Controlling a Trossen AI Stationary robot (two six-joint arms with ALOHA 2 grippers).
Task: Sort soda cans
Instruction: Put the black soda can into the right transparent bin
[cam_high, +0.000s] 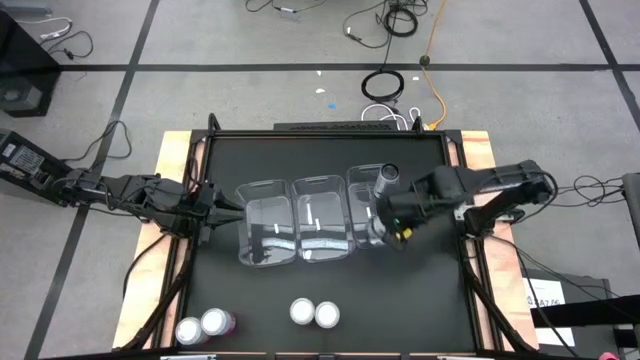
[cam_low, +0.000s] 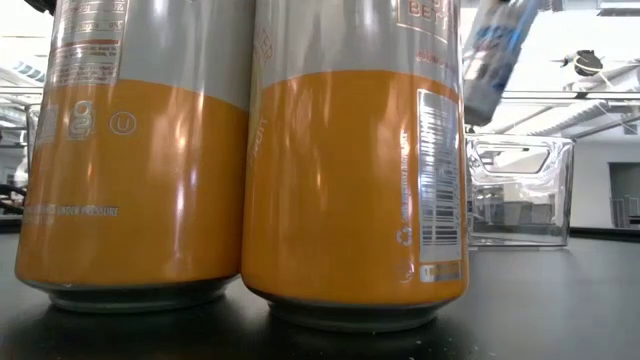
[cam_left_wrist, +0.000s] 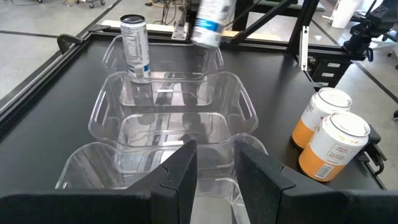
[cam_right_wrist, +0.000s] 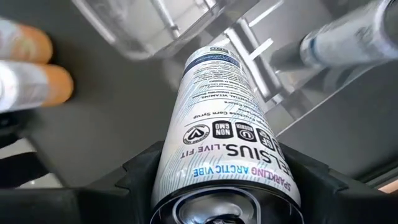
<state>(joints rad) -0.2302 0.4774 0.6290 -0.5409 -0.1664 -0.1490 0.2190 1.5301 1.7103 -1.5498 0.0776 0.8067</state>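
Note:
A grey can (cam_right_wrist: 227, 118) sits tilted in my right gripper (cam_right_wrist: 224, 196), in the air over the right-hand clear bin (cam_high: 368, 190); it also shows in the low view (cam_low: 495, 50) and the left wrist view (cam_left_wrist: 211, 18). A second grey can (cam_high: 388, 177) stands upright on its base at that bin's far end (cam_left_wrist: 135, 46). Two orange cans (cam_high: 313, 313) stand side by side near the table's near edge. Two pink cans (cam_high: 203, 326) stand at the near left corner. My left gripper (cam_left_wrist: 214, 177) is open beside the left bin (cam_high: 265, 225), touching nothing. My right gripper pinches the grey can between its two fingers (cam_right_wrist: 140, 180) on the body's upper end (cam_right_wrist: 186, 168), just below the silver top. The can runs lengthwise along the fingers, its base pointing away from the wrist. It is lifted clear and tilted above the right bin.
Three clear bins stand in a row mid-table, with the middle bin (cam_high: 320, 225) between the other two. The black tabletop (cam_high: 420, 300) has a raised frame around it. Cables lie on the floor (cam_high: 385, 85) beyond the far edge.

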